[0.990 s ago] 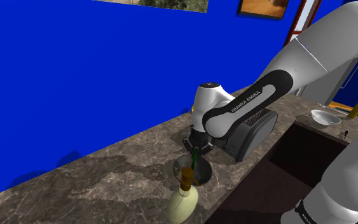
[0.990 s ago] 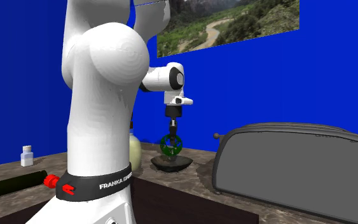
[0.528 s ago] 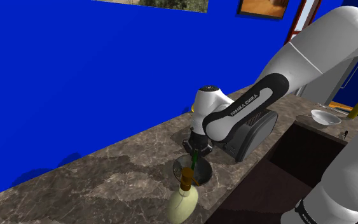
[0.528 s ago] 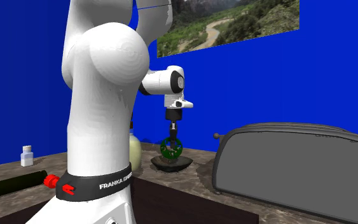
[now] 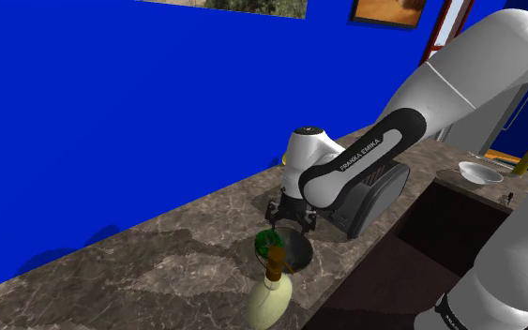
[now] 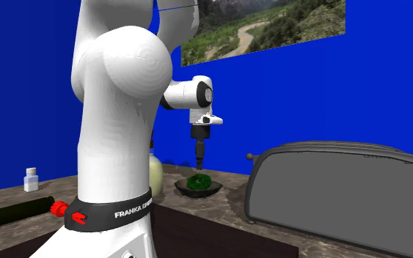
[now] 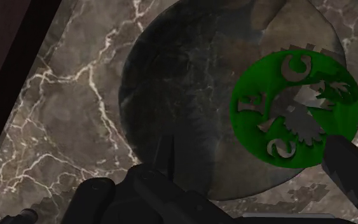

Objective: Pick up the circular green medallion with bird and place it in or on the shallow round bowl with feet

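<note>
Inside the dark shallow bowl (image 7: 184, 95) lies the green medallion (image 7: 296, 109), below the gripper (image 5: 288, 219), fingers spread wide

The brown-grey countertop (image 7: 75, 95) looked like polished marble, smooth and threaded with white veins. The dark shallow round bowl (image 7: 184, 95) had a smooth, dull surface, mottled much like the stone. The flat circular green medallion (image 7: 346, 124) with its cut-out bird was plain and matt. The all-black gripper (image 7: 258, 164) looked matt; the white arm (image 6: 117, 88) was smooth with a soft sheen.
</note>
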